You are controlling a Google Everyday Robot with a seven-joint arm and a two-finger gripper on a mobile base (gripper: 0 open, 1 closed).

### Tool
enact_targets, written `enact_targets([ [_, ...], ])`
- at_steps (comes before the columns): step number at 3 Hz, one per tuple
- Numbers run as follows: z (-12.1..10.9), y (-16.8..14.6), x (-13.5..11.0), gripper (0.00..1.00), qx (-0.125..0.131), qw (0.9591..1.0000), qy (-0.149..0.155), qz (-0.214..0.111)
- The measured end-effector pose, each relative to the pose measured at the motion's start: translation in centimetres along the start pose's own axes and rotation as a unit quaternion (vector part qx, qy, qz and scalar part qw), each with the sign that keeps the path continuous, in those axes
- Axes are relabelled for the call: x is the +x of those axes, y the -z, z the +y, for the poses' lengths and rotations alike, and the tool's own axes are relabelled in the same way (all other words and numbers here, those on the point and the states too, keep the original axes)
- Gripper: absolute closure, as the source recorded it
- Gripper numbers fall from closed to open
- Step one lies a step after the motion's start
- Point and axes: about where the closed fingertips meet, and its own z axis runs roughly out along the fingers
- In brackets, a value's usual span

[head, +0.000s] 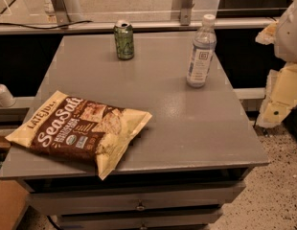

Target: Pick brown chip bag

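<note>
The brown chip bag (81, 128) lies flat on the front left of the grey table (187, 128). It has a dark brown front with white "Sea Salt" lettering and pale yellow edges, and its near corner hangs slightly over the front edge. My gripper (277, 99) shows as pale yellow and white parts at the right edge of the view. It is beyond the table's right side, far from the bag and holding nothing that I can see.
A green can (124, 40) stands upright at the back middle of the table. A clear water bottle (201, 51) stands upright at the back right. Drawers (139, 202) sit under the tabletop. Speckled floor lies to the right.
</note>
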Motion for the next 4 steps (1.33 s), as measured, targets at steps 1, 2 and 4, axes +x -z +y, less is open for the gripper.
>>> enact_targets([
  [1,0.0,0.0,0.0,0.00,0.000,1.0000,0.000,0.000],
  [2,0.3,-0.4,-0.8,0.00,0.000,0.9995,0.022,-0.023],
  [4,3.2,-3.3,-6.0,0.00,-0.028,0.9870,0.093,-0.129],
])
